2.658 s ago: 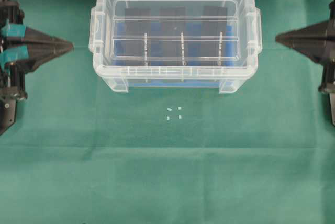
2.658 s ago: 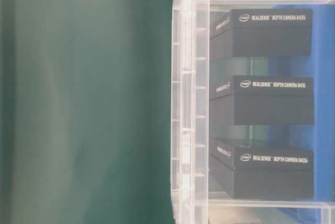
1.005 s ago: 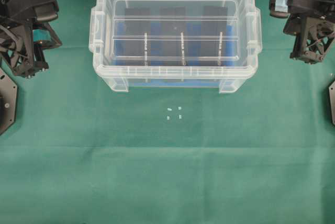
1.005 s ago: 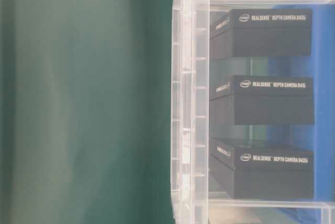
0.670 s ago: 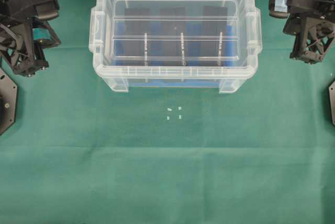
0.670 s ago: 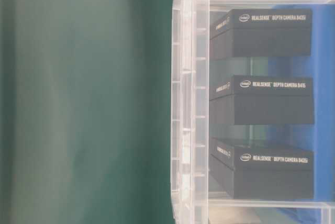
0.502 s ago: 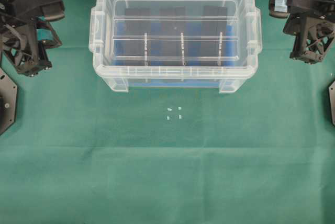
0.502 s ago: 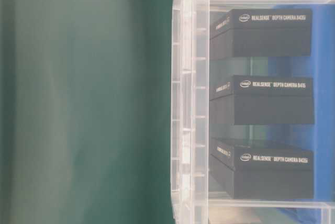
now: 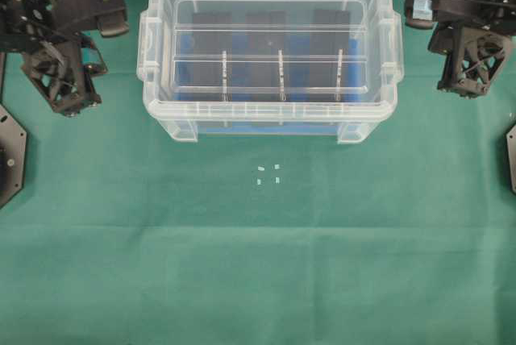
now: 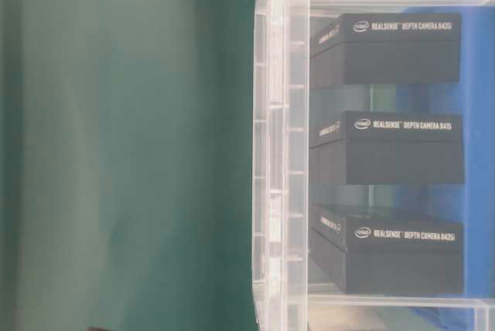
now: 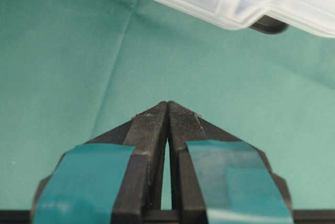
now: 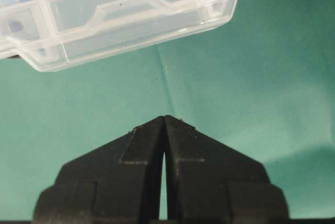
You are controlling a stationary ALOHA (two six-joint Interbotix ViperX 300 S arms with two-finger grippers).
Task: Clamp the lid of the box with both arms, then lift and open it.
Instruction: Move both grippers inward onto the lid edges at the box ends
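The overhead view looks straight down on the whole green table [image 9: 266, 264], with the box [image 9: 268, 119] at 12 o'clock. The table-level view is turned sideways and very near the box wall. Each wrist view looks along its gripper; both share the box edge.

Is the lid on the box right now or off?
On. The lid sits flat on the box, neither pincer touching it.

Green counter [image 9: 258, 264] lies open between my fingers [image 11: 167, 110] and the box [image 9: 268, 111] on both sides; only four small white scraps [image 9: 268, 174] dot its front approach.
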